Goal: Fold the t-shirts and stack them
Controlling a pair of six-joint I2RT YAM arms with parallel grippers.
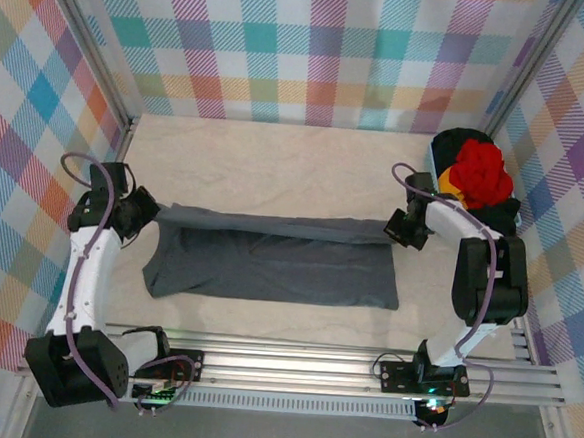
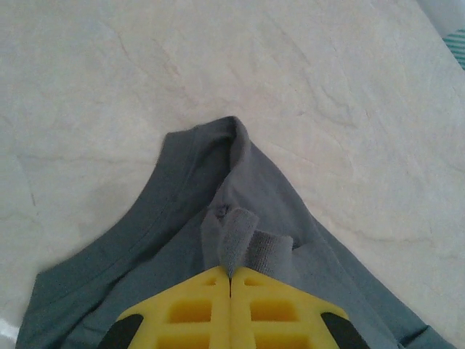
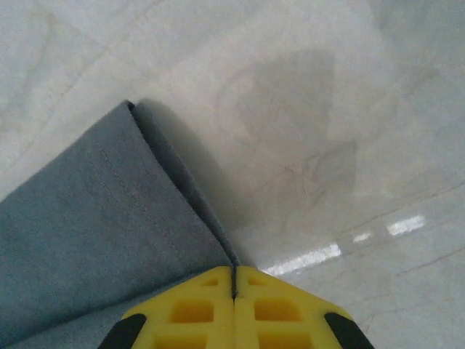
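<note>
Close under the left wrist camera, the yellow ribbed fingers of the left gripper are pressed together on a bunched tuck of the large dark slate-grey cloth t-shirt, which spreads away from the tips toward 12 o'clock, its hemmed edge curving off toward 8 o'clock. In the right wrist view, the right gripper is likewise closed, nipping a folded edge of the same shirt; there the cloth lies from 9 to 11 o'clock of the jaws, with bare pale marbled table on the other side.

From above, the grey t-shirt lies as a long band in the middle of the table, its long axis running from 9 to 3 o'clock. The left gripper holds the far corner at the 9 o'clock end, the right gripper the far corner at the 3 o'clock end, so each arm is nearest its own end. The rest of the shirt lies toward 6 o'clock of both pairs of jaws. The coming fold likely depends on both ends travelling together across that axis.

The crumpled bright red t-shirt sits heaped on black and orange-yellow cloth at 2 o'clock, apart from the grey one.
</note>
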